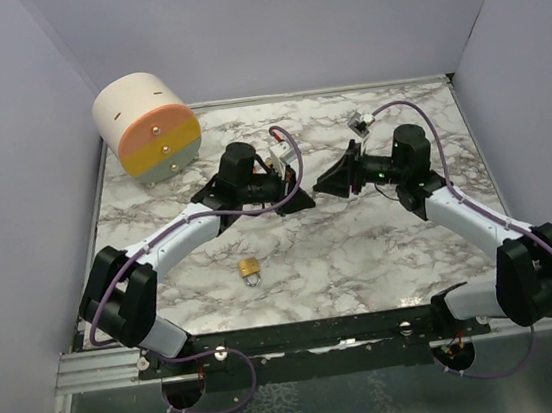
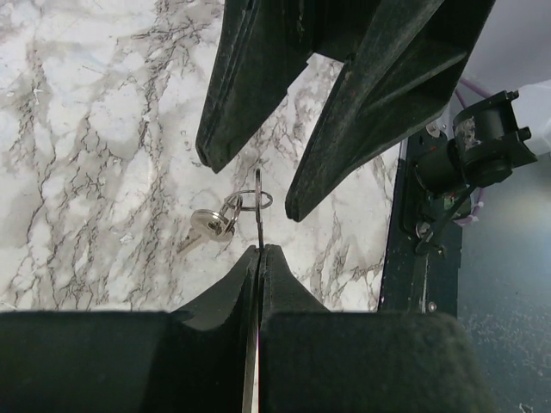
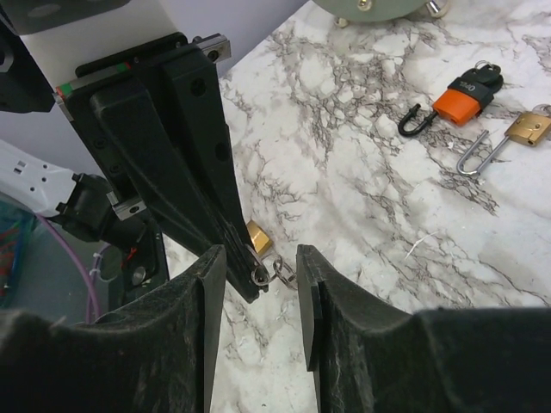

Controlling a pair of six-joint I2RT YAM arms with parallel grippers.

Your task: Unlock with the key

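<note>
Silver key (image 2: 207,225) dangles off the key ring (image 2: 250,200) hanging from another key pinched in the left hand (image 2: 260,250); the right hand (image 3: 261,260) is spread either side.

**Pinched at the tips**

I see my left gripper (image 2: 260,251) clamped on a thin metal piece (image 2: 257,219), seen edge-on. A small ring (image 2: 251,200) hangs from it, and a silver key (image 2: 207,225) dangles to its left over the marble table (image 2: 77,129). The right gripper (image 2: 250,185) has its fingers apart, one on either side of the ring.
</note>
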